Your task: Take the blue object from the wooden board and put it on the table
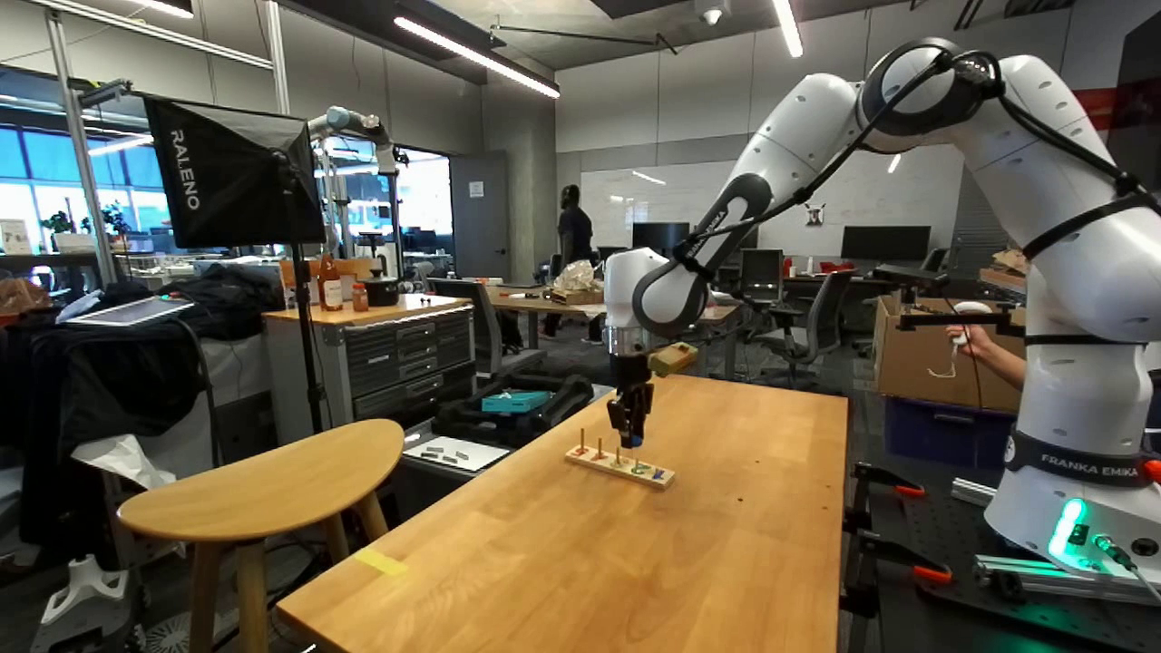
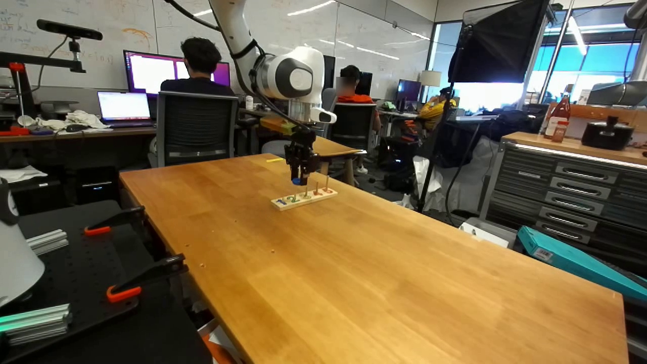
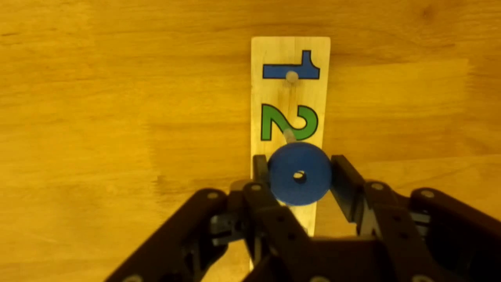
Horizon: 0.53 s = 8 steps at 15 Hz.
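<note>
A round blue disc (image 3: 299,158) with a centre hole is held between the two fingers of my gripper (image 3: 300,172) in the wrist view. The disc also shows as a small blue patch at the fingertips in both exterior views (image 1: 636,443) (image 2: 296,181). My gripper (image 1: 631,433) (image 2: 300,174) points down above the wooden board (image 1: 617,468) (image 2: 303,202). The board carries several upright pegs and painted numbers. In the wrist view, a blue 1 and a green 2 show on the board (image 3: 289,44), while its lower part is hidden by the disc and gripper. The board lies on the wooden table (image 1: 635,562).
The table's (image 2: 379,263) wood surface surrounds the board. The board's pegs stand up near the fingertips. A wooden stool (image 1: 263,481) stands beside the table. Black and orange clamps (image 2: 131,283) are at the robot's base edge. A teal box (image 2: 576,263) lies beyond the far edge.
</note>
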Available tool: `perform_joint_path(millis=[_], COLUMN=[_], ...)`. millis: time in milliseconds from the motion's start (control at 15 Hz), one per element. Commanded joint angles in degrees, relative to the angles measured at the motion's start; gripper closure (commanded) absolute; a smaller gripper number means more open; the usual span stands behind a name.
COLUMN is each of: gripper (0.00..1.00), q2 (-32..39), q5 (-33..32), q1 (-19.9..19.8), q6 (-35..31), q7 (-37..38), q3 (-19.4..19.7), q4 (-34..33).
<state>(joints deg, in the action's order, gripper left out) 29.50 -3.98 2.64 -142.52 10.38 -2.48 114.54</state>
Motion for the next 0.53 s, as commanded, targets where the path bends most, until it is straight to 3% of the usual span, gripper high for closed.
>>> perform_joint_path(millis=[0, 467], gripper=[0.82, 0.82], q2=[-4.03, -1.44], q5=[0.15, -4.28], q1=[0.70, 0.36], q6=[1.06, -4.45], q7=[-0.15, 1.38], q3=[2.07, 8.29], q4=[0.31, 1.17])
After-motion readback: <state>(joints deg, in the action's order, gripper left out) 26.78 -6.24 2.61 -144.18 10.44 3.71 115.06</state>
